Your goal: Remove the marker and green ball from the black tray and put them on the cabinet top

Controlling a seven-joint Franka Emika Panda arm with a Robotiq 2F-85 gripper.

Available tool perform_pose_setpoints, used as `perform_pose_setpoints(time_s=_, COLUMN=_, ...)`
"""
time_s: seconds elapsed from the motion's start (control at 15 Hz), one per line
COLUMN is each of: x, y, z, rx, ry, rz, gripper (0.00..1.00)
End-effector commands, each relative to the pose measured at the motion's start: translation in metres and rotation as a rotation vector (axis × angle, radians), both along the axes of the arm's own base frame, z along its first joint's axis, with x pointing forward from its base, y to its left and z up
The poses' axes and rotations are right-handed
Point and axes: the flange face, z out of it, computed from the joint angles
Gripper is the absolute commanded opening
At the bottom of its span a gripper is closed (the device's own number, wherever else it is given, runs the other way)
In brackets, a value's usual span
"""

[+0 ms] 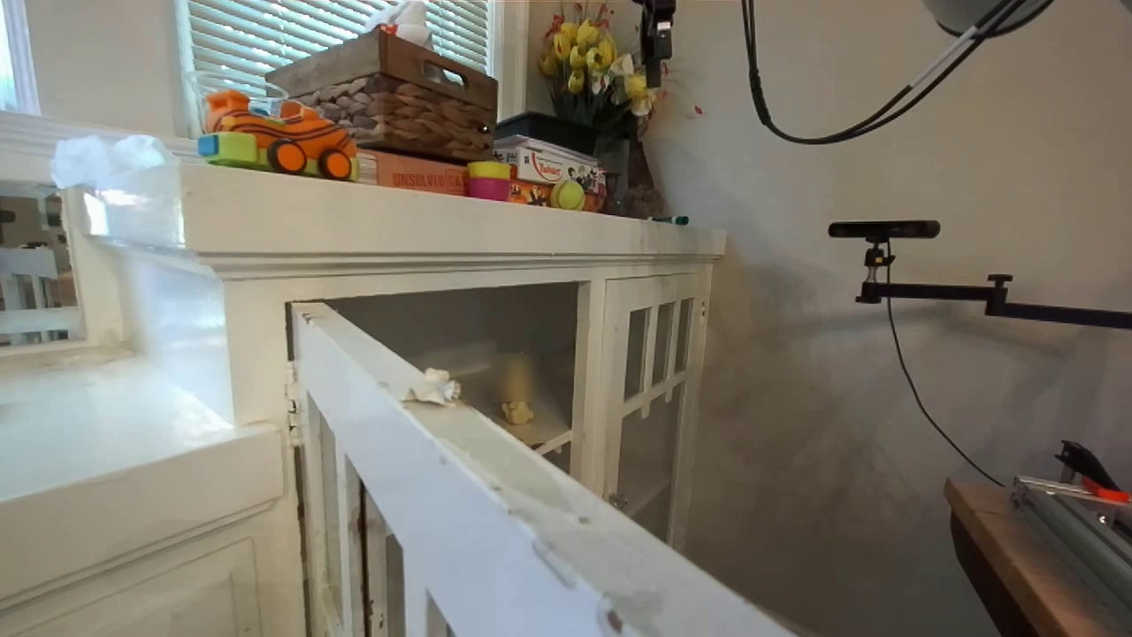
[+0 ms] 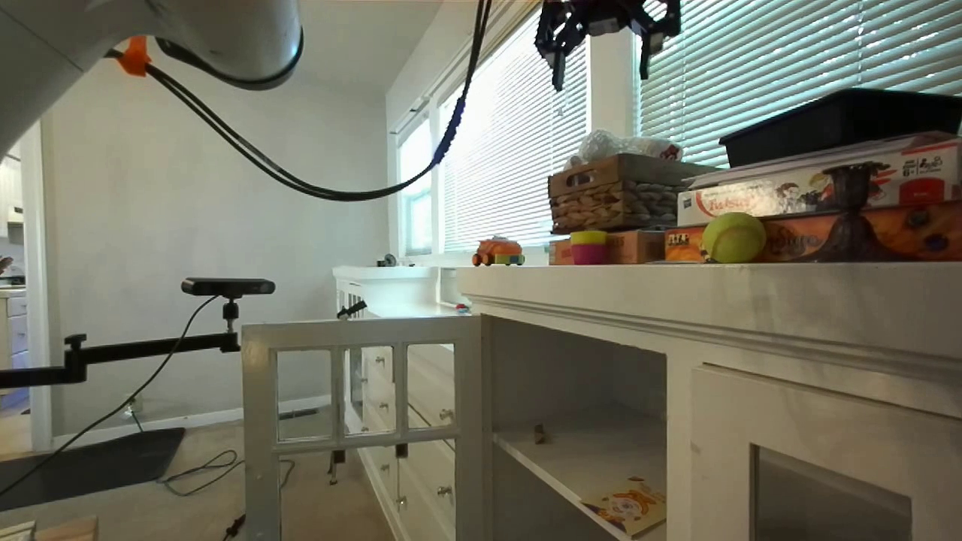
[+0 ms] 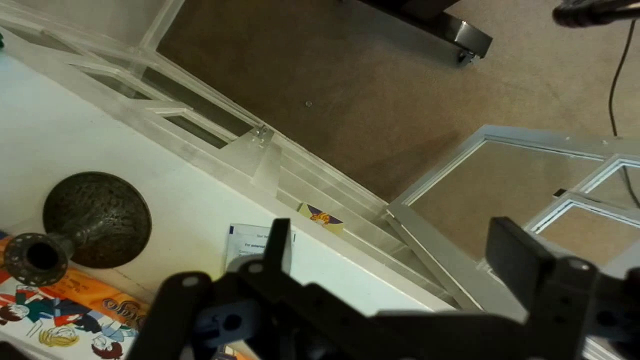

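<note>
The black tray rests on stacked flat boxes on the white cabinet top; it also shows in an exterior view. Its inside cannot be seen. The green ball sits on the cabinet top in front of the boxes, also seen in an exterior view. A teal-tipped marker lies near the cabinet top's end. My gripper is open and empty, high above the cabinet. In the wrist view its fingers stand wide apart over the cabinet top's front edge, with nothing between them.
A dark metal candlestick stands by the boxes. A wicker basket, stacked cups and an orange toy share the top. A flower vase stands near the wall. A cabinet door hangs open outward.
</note>
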Motion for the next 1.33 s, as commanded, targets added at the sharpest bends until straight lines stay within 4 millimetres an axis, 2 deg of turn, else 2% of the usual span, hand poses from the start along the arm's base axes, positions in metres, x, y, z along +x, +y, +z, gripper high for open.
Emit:
perform_pose_setpoints(time_s=0.0, x=-0.001, y=0.001, z=0.002, rx=0.000, ry=-0.003, rz=-0.001, gripper=1.00)
perform_pose_setpoints(time_s=0.27, x=0.002, y=-0.001, z=-0.012, rx=0.020, ry=0.039, rz=-0.028, gripper=1.00)
perform_pose_setpoints(time_s=0.8, x=-0.010, y=0.000, z=-0.016, rx=-0.042, ry=0.133, rz=-0.350, gripper=1.00)
perform_pose_setpoints(time_s=1.27, x=0.016, y=0.014, z=-0.033, rx=-0.060, ry=0.093, rz=-0.390, gripper=1.00)
